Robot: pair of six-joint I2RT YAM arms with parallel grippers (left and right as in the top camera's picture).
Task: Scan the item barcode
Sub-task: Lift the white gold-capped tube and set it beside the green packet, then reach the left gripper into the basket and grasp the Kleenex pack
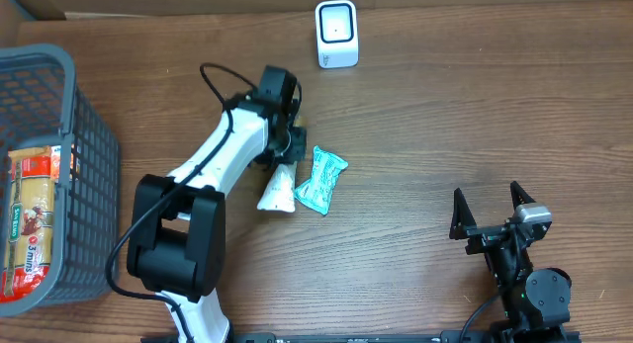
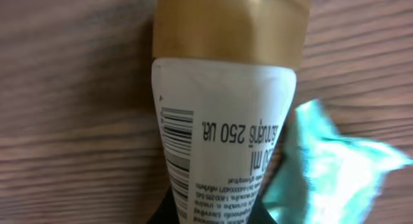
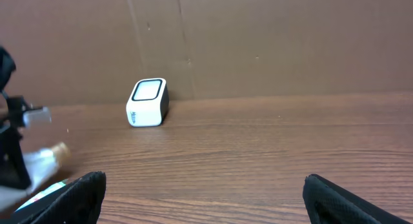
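tube (image 1: 277, 192): you'll find it mid-table (image 1: 445, 116), barcode facing your left wrist camera, packet (image 1: 321, 181) just beside it.
left claw (image 1: 284, 153): clamped on the tube's middle.
right claw (image 1: 490, 222): spread wide, near edge, well apart.
scanner (image 1: 336, 34): far edge.

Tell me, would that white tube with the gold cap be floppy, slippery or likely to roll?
Probably firm near the gold cap but squeezable along the white tube, since it tapers toward one end. That tapering likely keeps it from rolling far. Its skin looks smooth and glossy, so it might slip in a loose grip.
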